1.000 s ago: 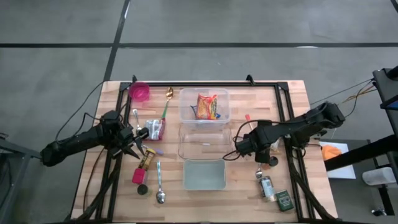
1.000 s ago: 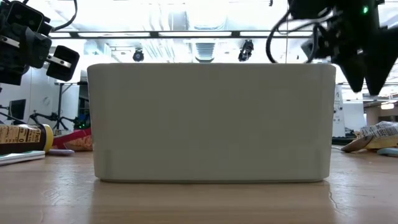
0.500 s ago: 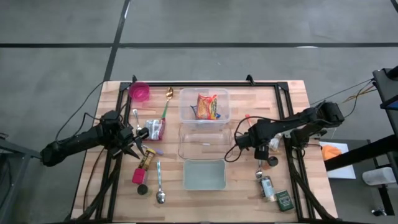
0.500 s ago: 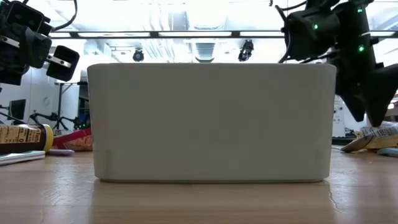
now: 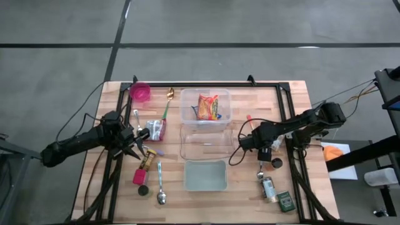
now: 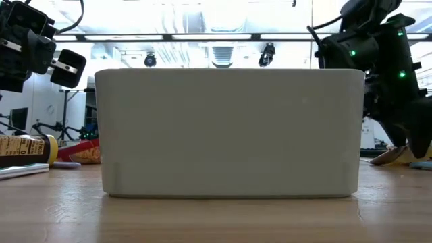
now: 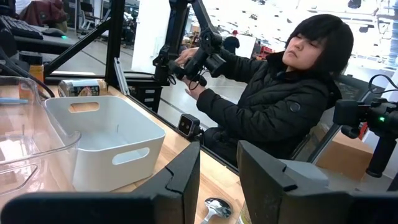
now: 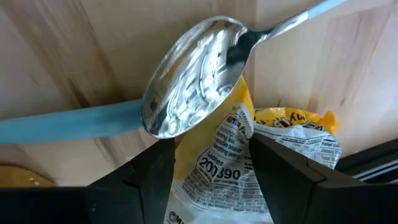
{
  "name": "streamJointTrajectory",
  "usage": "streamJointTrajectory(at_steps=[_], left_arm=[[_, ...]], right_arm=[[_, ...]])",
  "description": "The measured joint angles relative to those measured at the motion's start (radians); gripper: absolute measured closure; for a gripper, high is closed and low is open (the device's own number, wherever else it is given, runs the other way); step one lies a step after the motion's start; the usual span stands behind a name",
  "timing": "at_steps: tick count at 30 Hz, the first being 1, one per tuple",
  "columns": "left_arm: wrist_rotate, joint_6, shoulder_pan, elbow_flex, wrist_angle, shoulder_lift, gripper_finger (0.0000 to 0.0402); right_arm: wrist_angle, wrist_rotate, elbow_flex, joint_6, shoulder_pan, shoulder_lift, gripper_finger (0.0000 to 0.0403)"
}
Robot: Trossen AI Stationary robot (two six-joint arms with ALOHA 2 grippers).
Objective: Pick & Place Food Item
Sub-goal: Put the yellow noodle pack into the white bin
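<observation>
High view: wooden slat table holds a white rectangular plastic bin, with the right gripper low over the table just right of the bins. Right wrist view: its dark fingers, parted, straddle a crinkled yellow foil food packet, not clamped, under a shiny metal spoon. Left gripper hangs by the left-side items, jaws slightly apart, holding nothing.

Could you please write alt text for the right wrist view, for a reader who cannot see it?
The right gripper hangs open just above a crumpled yellow food packet on the wooden table, one dark finger on each side of it. A shiny metal spoon lies across the packet's far end, beside a pale blue handle.
</observation>
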State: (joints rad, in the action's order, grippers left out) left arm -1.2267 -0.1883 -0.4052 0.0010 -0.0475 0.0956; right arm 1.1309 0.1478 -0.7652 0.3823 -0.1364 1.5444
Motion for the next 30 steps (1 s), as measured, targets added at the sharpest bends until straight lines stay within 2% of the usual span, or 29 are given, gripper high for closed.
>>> streamJointTrajectory(at_steps=[9, 12, 25, 27, 30], left_arm=[[0.0, 0.0, 0.0, 0.0, 0.0, 0.0, 0.0291], [0.0, 0.0, 0.0, 0.0, 0.0, 0.0, 0.0291], [0.0, 0.0, 0.0, 0.0, 0.0, 0.0, 0.0291], [0.0, 0.0, 0.0, 0.0, 0.0, 0.0, 0.0291], [0.0, 0.0, 0.0, 0.0, 0.0, 0.0, 0.0291]], right_arm=[[-0.027, -0.018, 0.032, 0.008, -0.001, 0.0, 0.0197], [-0.047, -0.025, 0.048, 0.012, -0.001, 0.0, 0.0208], [-0.064, -0.057, 0.053, 0.011, -0.001, 0.0, 0.0374], [-0.065, -0.057, 0.053, 0.011, -0.001, 0.0, 0.0389], [-0.065, -0.057, 0.053, 0.01, -0.001, 0.0, 0.039]])
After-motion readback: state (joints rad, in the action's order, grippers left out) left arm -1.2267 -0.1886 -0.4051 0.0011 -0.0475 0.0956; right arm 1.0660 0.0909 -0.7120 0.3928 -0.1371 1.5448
